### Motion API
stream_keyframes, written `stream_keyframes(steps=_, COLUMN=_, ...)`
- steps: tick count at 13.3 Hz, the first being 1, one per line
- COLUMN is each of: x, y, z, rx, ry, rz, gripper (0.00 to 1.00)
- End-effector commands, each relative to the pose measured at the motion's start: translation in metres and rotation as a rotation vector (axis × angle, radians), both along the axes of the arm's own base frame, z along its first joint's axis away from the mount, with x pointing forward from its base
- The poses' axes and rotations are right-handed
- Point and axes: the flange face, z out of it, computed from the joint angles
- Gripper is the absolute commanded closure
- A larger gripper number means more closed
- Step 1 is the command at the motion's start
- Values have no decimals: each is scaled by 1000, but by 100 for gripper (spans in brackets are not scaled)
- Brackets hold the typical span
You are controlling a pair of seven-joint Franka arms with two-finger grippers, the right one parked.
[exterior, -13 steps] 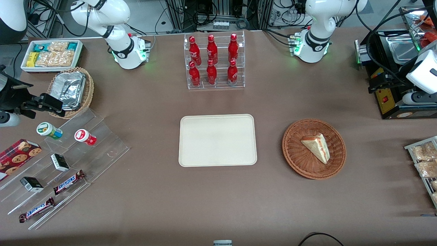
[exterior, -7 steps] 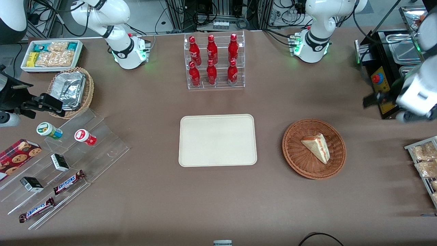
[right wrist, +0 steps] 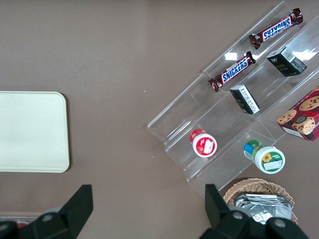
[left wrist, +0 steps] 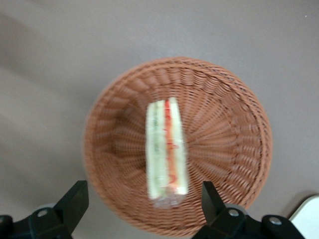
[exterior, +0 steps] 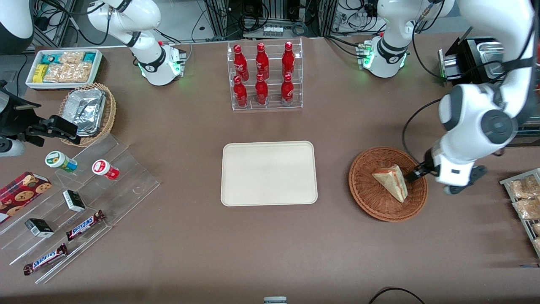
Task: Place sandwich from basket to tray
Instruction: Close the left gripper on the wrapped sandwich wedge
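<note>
The sandwich [exterior: 391,180], a pale wedge with red and green filling along its cut edge, lies in the round reddish-brown wicker basket [exterior: 371,202]. My left gripper [exterior: 415,174] hangs open well above the basket's rim, on the side toward the working arm's end of the table. In the left wrist view the sandwich [left wrist: 167,149] lies in the basket [left wrist: 234,149] between the two black fingertips [left wrist: 75,199], which touch nothing, and the gripper [left wrist: 143,199] holds nothing. The cream tray [exterior: 268,173] lies bare beside the basket, at mid table.
A clear rack of red bottles [exterior: 266,76] stands farther from the camera than the tray. Toward the parked arm's end are a stepped acrylic shelf of snacks [exterior: 76,202], a tan basket with foil trays [exterior: 86,112] and a white tub [exterior: 63,67]. Snack packets [exterior: 525,202] lie near the basket.
The left arm has swung in from the working arm's end of the table and come down; its open gripper now hangs over the basket's rim. The sandwich has not moved.
</note>
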Motion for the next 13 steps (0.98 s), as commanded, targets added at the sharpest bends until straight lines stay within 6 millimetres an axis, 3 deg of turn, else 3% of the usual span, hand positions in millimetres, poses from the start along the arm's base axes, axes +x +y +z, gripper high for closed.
stream_keyframes(steps=1, x=-13, y=-17, z=-25, rx=-8, ry=-30, rz=41, gripper=0)
stream_keyframes(steps=8, x=-37, y=-11, z=-94, rx=-21, ry=-72, rz=55, gripper=0)
stream_keyframes(steps=9, x=-36, y=-11, z=-96, rx=-21, ry=-75, rz=69, gripper=0)
stream_keyframes(steps=10, x=-35, y=-11, z=-96, rx=-22, ry=-75, rz=72, gripper=10)
stream_keyframes(steps=11, x=-36, y=-11, z=-96, rx=-22, ry=-73, rz=84, gripper=63)
stream_keyframes(steps=12, x=-33, y=-13, z=-93, rx=-23, ry=-78, rz=89, gripper=100)
stream_keyframes(steps=13, x=-26, y=-13, z=-87, rx=-25, ry=-88, rz=89, gripper=100)
